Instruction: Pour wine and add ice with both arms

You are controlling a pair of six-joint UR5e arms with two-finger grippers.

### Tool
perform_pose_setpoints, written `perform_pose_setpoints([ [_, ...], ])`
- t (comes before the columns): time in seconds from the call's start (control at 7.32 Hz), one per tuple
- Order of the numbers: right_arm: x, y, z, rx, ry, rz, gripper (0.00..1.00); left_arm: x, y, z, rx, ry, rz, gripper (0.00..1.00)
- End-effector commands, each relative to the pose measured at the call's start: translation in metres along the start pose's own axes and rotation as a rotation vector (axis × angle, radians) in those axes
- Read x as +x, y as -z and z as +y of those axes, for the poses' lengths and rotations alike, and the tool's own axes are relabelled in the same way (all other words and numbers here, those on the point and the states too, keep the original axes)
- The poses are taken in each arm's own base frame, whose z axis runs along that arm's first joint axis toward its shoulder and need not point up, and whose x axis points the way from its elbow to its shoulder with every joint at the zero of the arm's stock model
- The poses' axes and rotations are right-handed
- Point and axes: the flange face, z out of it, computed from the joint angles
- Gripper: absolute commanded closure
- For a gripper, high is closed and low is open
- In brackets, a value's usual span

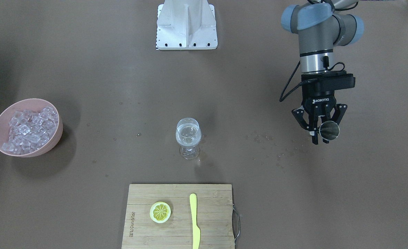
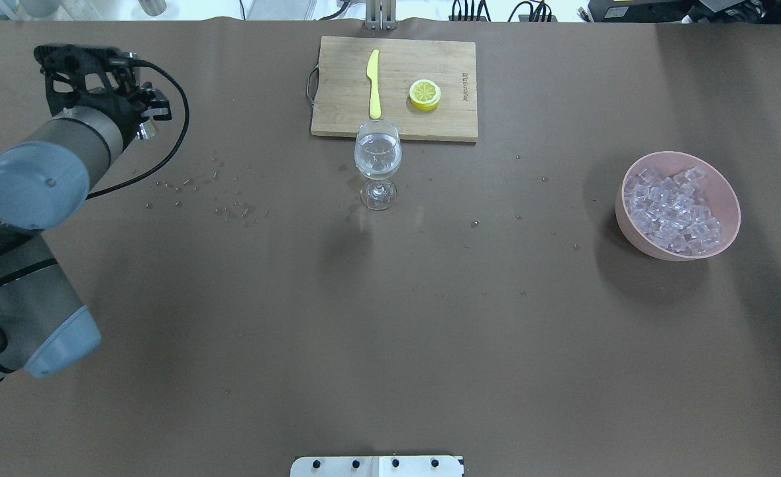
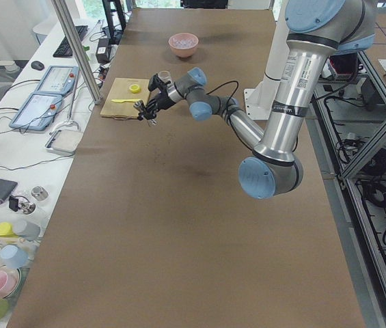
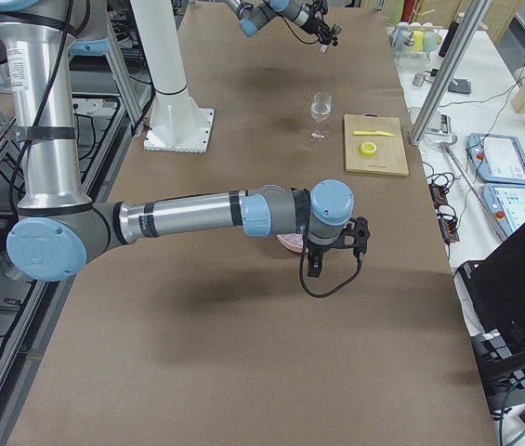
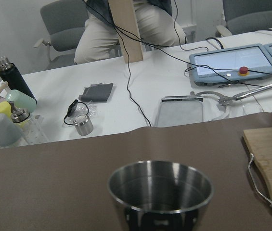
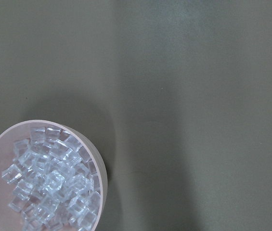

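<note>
A wine glass (image 1: 188, 136) stands at the table's middle with clear wine (image 2: 377, 156) in its bowl. My left gripper (image 1: 323, 133) is shut on a small steel cup (image 1: 329, 130), held above the table well to the glass's side; the cup shows at the bottom middle of the left wrist view (image 5: 160, 192). A pink bowl (image 1: 53, 138) heaped with ice (image 1: 29, 128) sits at the other end. My right gripper (image 4: 316, 265) hangs above that bowl, wide open. The ice shows at lower left in the right wrist view (image 6: 49, 187).
A wooden cutting board (image 1: 214, 221) lies just beyond the glass, with a lemon slice (image 1: 160, 211) and a yellow knife (image 1: 194, 221) on it. Small droplets (image 1: 276, 148) dot the table between the glass and the left gripper. The white pedestal (image 1: 186, 24) stands at the robot's side.
</note>
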Motion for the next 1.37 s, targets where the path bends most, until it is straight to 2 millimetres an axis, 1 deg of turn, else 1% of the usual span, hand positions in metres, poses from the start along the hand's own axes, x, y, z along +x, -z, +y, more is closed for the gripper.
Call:
perform_pose_setpoints([
  [0.0,-0.009,0.002,0.001,0.009,0.018,0.021,0.0,-0.074,-0.026,0.046,0.114,0.074,-0.005,1.0],
  [0.27,-0.021,0.0,0.002,0.017,0.049,0.068,0.0,-0.112,-0.056,0.081,0.165,0.107,-0.034,1.0],
  [0.41,-0.04,-0.003,0.005,0.023,0.095,0.104,0.0,-0.137,-0.064,0.097,0.196,0.11,-0.044,1.0],
  [0.55,-0.066,-0.011,0.009,0.025,0.141,0.149,0.0,-0.153,-0.064,0.106,0.2,0.113,-0.04,1.0],
  [0.68,-0.106,-0.027,0.017,0.016,0.19,0.172,0.0,-0.166,-0.062,0.112,0.195,0.106,-0.05,1.0],
  [0.82,-0.148,-0.041,0.029,0.023,0.227,0.204,0.0,-0.168,-0.061,0.113,0.195,0.105,-0.052,1.0],
  [0.96,-0.172,-0.052,0.036,0.022,0.234,0.216,0.0,-0.171,-0.062,0.112,0.218,0.105,-0.069,1.0],
  [1.09,-0.178,-0.056,0.039,0.019,0.22,0.212,0.0,-0.184,-0.07,0.122,0.243,0.104,-0.108,1.0],
  [1.23,-0.179,-0.057,0.04,0.017,0.222,0.213,0.0,-0.198,-0.077,0.133,0.283,0.124,-0.136,1.0],
])
